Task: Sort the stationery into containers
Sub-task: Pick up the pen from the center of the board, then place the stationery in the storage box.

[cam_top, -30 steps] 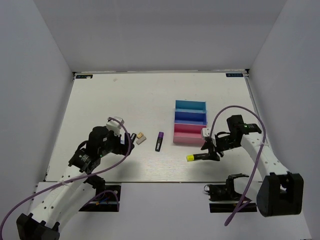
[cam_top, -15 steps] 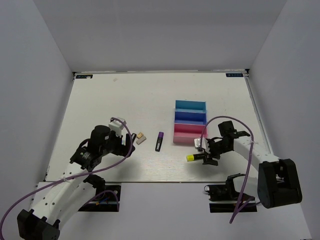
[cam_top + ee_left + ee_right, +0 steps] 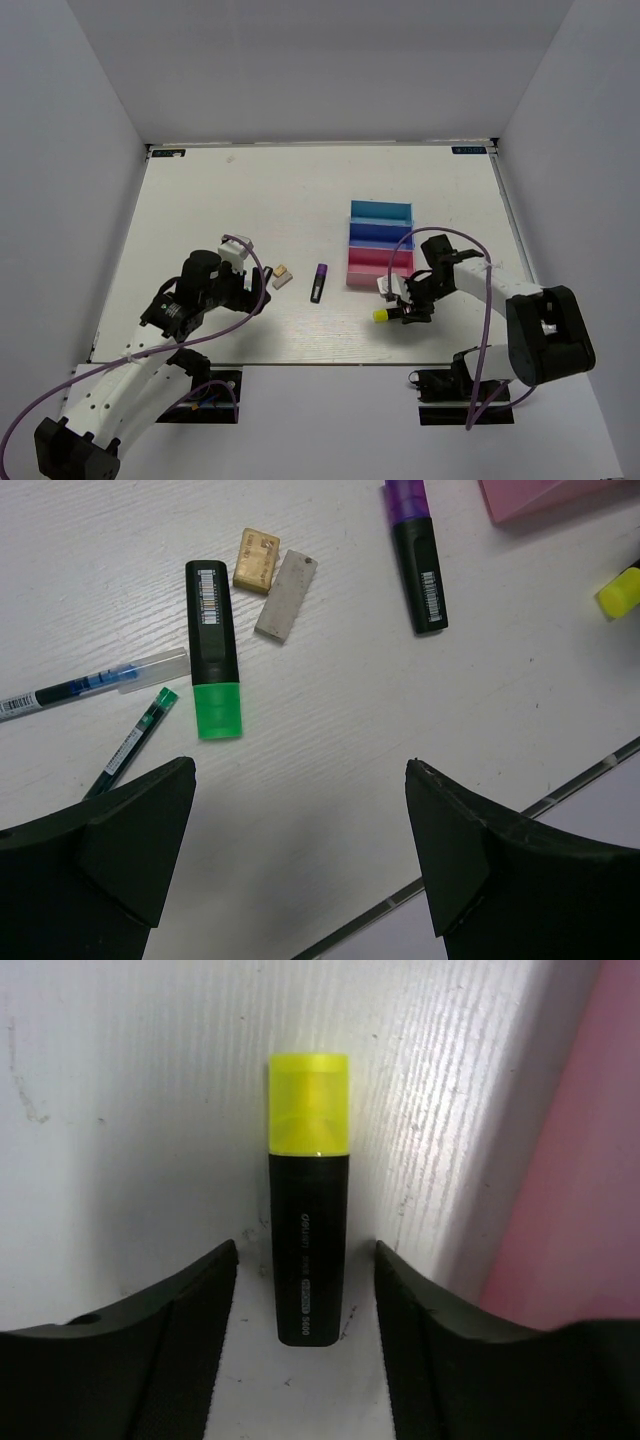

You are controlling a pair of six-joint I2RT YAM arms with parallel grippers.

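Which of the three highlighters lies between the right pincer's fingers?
The yellow highlighter, beside the pink tray; the green highlighter and purple highlighter lie elsewhere.

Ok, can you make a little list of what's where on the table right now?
Right tool: open, one finger each side of the yellow highlighter
Left tool: open, holding nothing
Trays: cyan tray, blue tray, pink tray, in a row
Lying loose: purple marker, tan eraser, whitish eraser, green highlighter, pen
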